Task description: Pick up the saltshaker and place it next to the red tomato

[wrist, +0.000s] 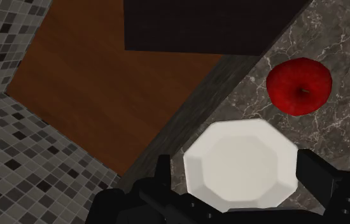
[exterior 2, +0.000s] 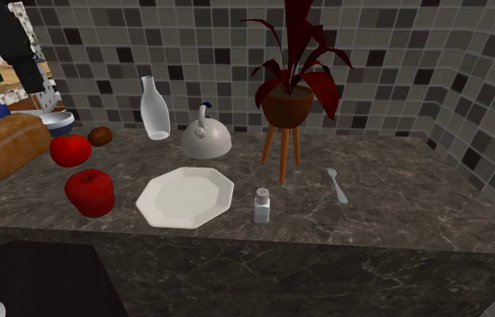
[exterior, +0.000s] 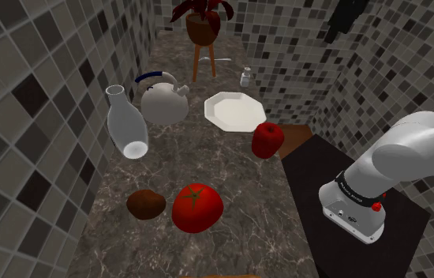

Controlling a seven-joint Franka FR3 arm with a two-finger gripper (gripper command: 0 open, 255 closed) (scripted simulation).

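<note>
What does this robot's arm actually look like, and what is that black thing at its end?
The arm is smooth, rounded and white, with a dark band at the joint. Its base is a white block with a small red spot. The gripper is all black, with two blocky fingers.

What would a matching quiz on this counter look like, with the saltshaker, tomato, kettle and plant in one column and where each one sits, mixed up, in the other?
Things:
1. saltshaker
2. tomato
3. kettle
4. plant

Places:
A. on a legged stand
B. beside the brown lump
C. beside the clear bottle
D. between plate and spoon

Pairs: 1-D, 2-B, 3-C, 4-A.
</note>
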